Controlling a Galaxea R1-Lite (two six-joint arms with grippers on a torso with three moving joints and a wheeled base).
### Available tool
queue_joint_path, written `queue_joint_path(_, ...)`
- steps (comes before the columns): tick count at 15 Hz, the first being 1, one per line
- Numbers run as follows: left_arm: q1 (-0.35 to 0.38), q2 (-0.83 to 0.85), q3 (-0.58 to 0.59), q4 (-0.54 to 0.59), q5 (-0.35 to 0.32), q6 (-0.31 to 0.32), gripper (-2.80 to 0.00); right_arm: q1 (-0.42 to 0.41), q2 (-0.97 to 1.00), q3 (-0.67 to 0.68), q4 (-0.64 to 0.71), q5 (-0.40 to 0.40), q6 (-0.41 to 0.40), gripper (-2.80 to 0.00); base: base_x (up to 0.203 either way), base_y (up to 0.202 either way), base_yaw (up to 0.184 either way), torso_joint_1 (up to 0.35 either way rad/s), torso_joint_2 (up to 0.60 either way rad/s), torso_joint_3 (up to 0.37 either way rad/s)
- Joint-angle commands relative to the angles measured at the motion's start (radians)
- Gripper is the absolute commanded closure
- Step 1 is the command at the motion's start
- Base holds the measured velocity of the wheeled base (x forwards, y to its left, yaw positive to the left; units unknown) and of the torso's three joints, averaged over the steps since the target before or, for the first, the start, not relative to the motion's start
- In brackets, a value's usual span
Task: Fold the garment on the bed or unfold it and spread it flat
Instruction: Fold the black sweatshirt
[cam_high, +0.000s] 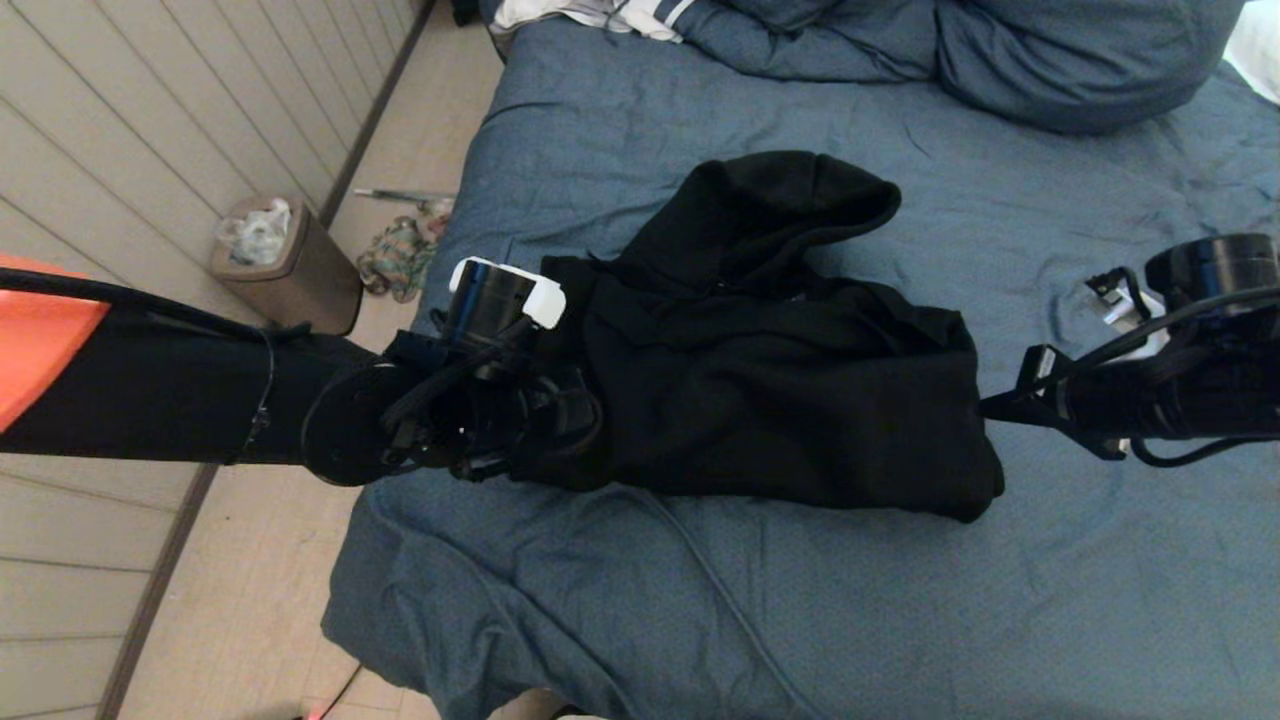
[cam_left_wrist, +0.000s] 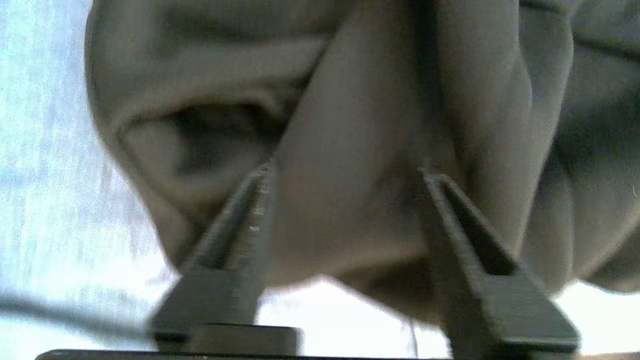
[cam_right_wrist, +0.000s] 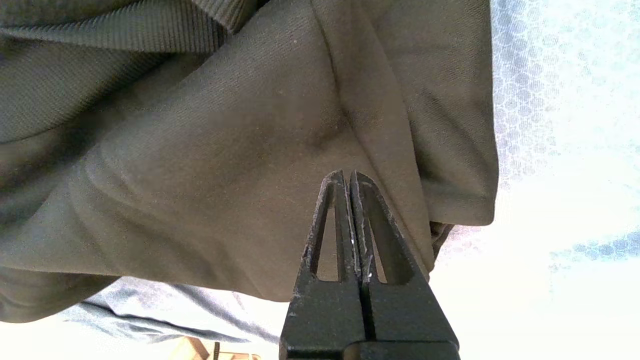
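Garment lies mid-bed, long axis running nine to three between your two arms

On the bed (cam_high: 1050, 600) the garment (cam_high: 780, 400) sits bunched (hood toward twelve); left gripper (cam_left_wrist: 345, 172) fingers spread around its nine o'clock fold, right gripper (cam_right_wrist: 348, 172) fingers clenched, touching its three o'clock edge.

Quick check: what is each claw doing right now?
Left claw: open, fingers either side of a hoodie fold.
Right claw: shut at the hoodie's edge; grip cannot be told.
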Motion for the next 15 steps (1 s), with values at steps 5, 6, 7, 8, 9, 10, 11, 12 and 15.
queue_joint_path(5,0.020,0.062,-0.018,-0.041,0.005,0.037,-2.80,0.002,0.003,0.003,0.001,0.002,0.001,0.00,0.000,0.000,0.000,0.000,0.00,0.000)
queue_joint_path(6,0.020,0.060,-0.016,-0.041,0.005,0.037,-2.80,0.002,0.005,0.003,0.001,0.002,0.001,0.00,0.000,0.000,0.000,0.000,0.00,0.000)
queue_joint_path(7,0.020,0.059,-0.015,-0.041,0.005,0.039,-2.80,0.002,0.005,0.003,0.001,0.002,0.001,0.00,0.000,0.000,0.000,0.000,0.00,0.000)
queue_joint_path(8,0.020,0.056,-0.014,-0.039,0.005,0.037,0.00,0.002,0.005,0.003,0.001,0.002,0.001,0.00,0.000,0.000,0.000,0.000,0.00,0.000)
queue_joint_path(9,0.020,0.056,-0.014,-0.038,0.005,0.039,0.00,0.002,0.005,0.003,0.001,0.002,0.001,0.00,0.000,0.000,0.000,0.000,0.00,0.000)
queue_joint_path(10,0.020,0.058,-0.015,-0.040,0.005,0.039,0.00,0.002,0.009,0.003,0.000,0.002,0.001,0.00,0.000,0.000,0.000,0.000,0.00,0.000)
queue_joint_path(11,0.020,0.054,-0.017,-0.041,0.005,0.037,0.00,0.002,0.009,0.003,-0.001,0.002,0.001,0.00,0.000,0.000,0.000,0.000,0.00,0.000)
queue_joint_path(12,0.022,0.048,-0.017,-0.039,0.005,0.037,0.00,0.002,0.010,0.004,-0.008,0.002,0.001,0.00,0.000,0.000,0.000,0.000,0.00,0.000)
queue_joint_path(15,0.023,0.042,-0.018,-0.035,0.000,0.032,0.00,0.002,0.016,0.008,-0.025,0.001,0.002,0.00,0.000,0.000,0.000,0.000,0.00,0.000)
